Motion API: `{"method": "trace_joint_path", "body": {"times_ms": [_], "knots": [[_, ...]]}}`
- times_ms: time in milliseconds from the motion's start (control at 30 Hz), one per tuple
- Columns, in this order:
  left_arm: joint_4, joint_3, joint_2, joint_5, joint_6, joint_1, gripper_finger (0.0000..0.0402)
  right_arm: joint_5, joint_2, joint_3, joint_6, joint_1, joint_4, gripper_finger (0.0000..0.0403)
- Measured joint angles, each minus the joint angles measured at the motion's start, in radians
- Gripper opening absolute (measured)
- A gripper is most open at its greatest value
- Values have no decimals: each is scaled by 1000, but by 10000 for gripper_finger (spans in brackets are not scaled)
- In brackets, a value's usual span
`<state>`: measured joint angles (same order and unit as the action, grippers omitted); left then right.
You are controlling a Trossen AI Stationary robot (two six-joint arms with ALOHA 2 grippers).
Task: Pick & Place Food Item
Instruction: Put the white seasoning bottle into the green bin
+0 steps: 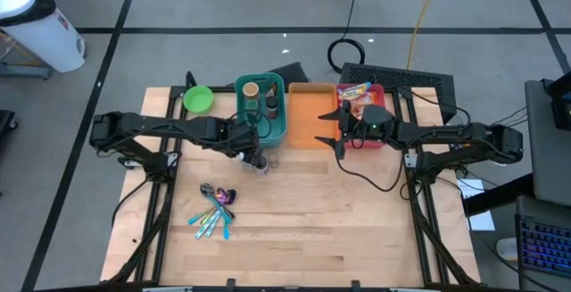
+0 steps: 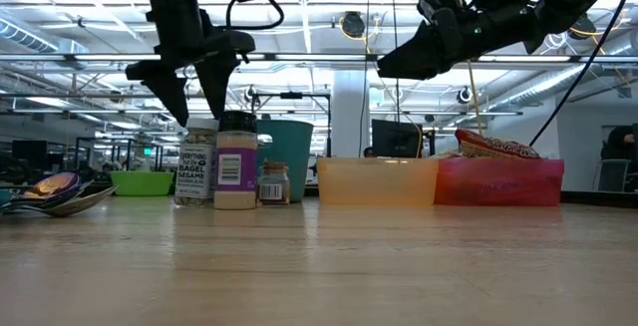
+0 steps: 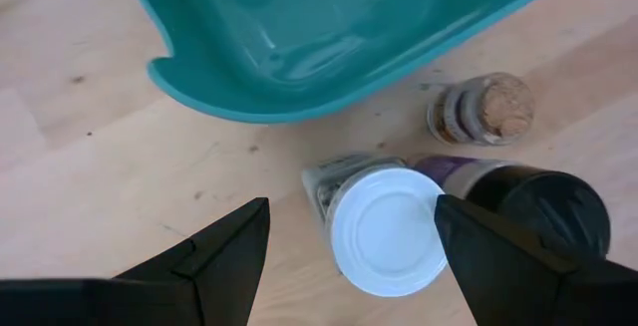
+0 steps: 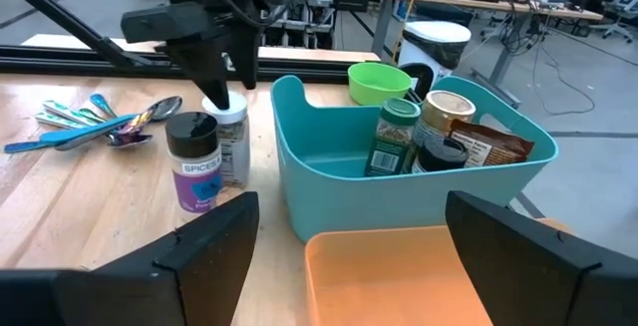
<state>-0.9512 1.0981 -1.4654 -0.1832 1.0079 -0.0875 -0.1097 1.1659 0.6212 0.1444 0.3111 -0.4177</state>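
Three jars stand on the table just in front of the teal bin (image 1: pixel 261 109): a white-lidded seasoning jar (image 3: pixel 387 228), a black-lidded spice jar (image 3: pixel 553 211) and a small cork-stoppered jar (image 3: pixel 488 110). My left gripper (image 3: pixel 351 204) points down over the white-lidded jar (image 2: pixel 196 171). It is open, with one finger on each side of the lid and the tips about level with the top (image 2: pixel 199 117). My right gripper (image 1: pixel 337 131) hovers open over the orange bin (image 1: pixel 312 113), pointing almost level toward the teal bin (image 4: pixel 399 176).
The teal bin holds more jars and a packet (image 4: pixel 439 137). A red bin (image 1: pixel 361 104) with snack bags stands right of the orange one. A green bowl (image 1: pixel 197 99) sits at the far left, and several spoons (image 1: pixel 214 212) lie nearer the front.
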Motion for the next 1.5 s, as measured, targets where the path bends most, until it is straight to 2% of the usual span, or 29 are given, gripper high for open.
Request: {"method": "trace_joint_path", "body": {"times_ms": [333, 500, 833, 967, 1100, 1233, 1500], "knots": [[27, 7, 12, 0, 8, 11, 292, 0, 0, 0, 0, 0, 1, 318], [37, 7, -23, -22, 8, 12, 292, 0, 0, 0, -1, 0, 0, 318], [40, 7, -77, 11, -29, 12, 292, 0, 0, 0, 0, -6, -4, 318], [37, 7, -76, -5, -27, 9, 289, 0, 0, 0, 0, -6, -3, 318], [37, 7, -76, -4, -39, 8, 264, 0, 0, 0, -1, -6, -4, 318], [37, 7, -76, 2, -52, 9, 213, 0, 0, 0, -1, -6, -8, 318], [-12, 14, -49, 53, -67, 9, 211, 0, 0, 0, -1, -6, -9, 318]]}}
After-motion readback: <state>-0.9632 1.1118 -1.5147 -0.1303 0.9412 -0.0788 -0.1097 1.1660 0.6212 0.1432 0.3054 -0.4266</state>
